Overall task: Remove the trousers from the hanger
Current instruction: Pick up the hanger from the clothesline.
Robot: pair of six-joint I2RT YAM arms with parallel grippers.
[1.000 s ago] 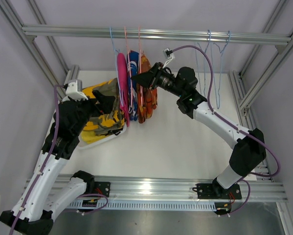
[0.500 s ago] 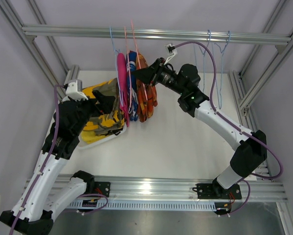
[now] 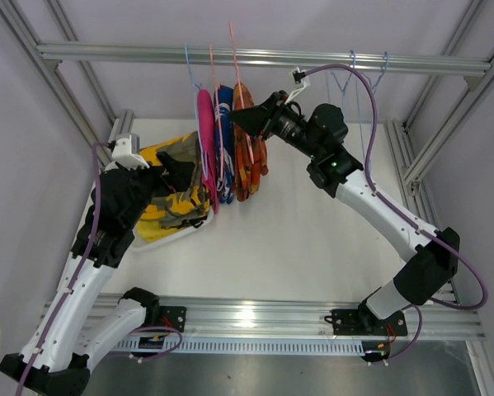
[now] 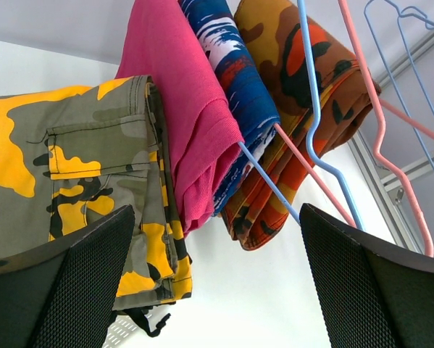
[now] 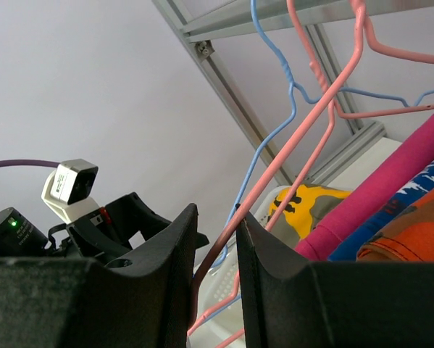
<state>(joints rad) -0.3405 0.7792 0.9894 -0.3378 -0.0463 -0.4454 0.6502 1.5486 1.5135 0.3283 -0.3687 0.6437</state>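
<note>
On the rail (image 3: 263, 58) at the 12 o'clock side of the table (image 3: 296, 247), three pairs hung close together in the top view: the magenta trousers (image 3: 205, 136), the blue-and-white patterned trousers (image 3: 223, 115) and, at 3 o'clock of them, the orange camouflage trousers (image 3: 248, 161). The right gripper (image 3: 240, 120) was at the upper edge of the orange pair, but this view did not show how its jaws stood. The right wrist view did: the two fingers (image 5: 166, 261) stood nearly together, with the wire of a pink hanger (image 5: 303, 123) clamped between them and a blue hanger (image 5: 274, 109) just behind it. Only the top view showed the hook of that pink hanger reaching above the rail; whether it touched the rail I cannot tell.

At 9 o'clock of the hanging pairs, the yellow-and-dark camouflage trousers (image 3: 185, 202) lay on the plain yellow trousers (image 3: 152, 223) in a white container (image 3: 172, 239), both off the hangers. The left gripper (image 3: 181, 165) hovered over them, and its arm hid a part of the pile. The left wrist view showed its fingers (image 4: 64, 290) wide apart and holding nothing. It also showed the camouflage pair touching the magenta pair, and the hanger wires coming out under the blue and orange pairs.

Near the 2 o'clock corner, empty hangers (image 3: 384, 70) hung on the same rail, well apart from the clothes. The purple cable (image 3: 369, 124) of the right arm crossed in front of them.
</note>
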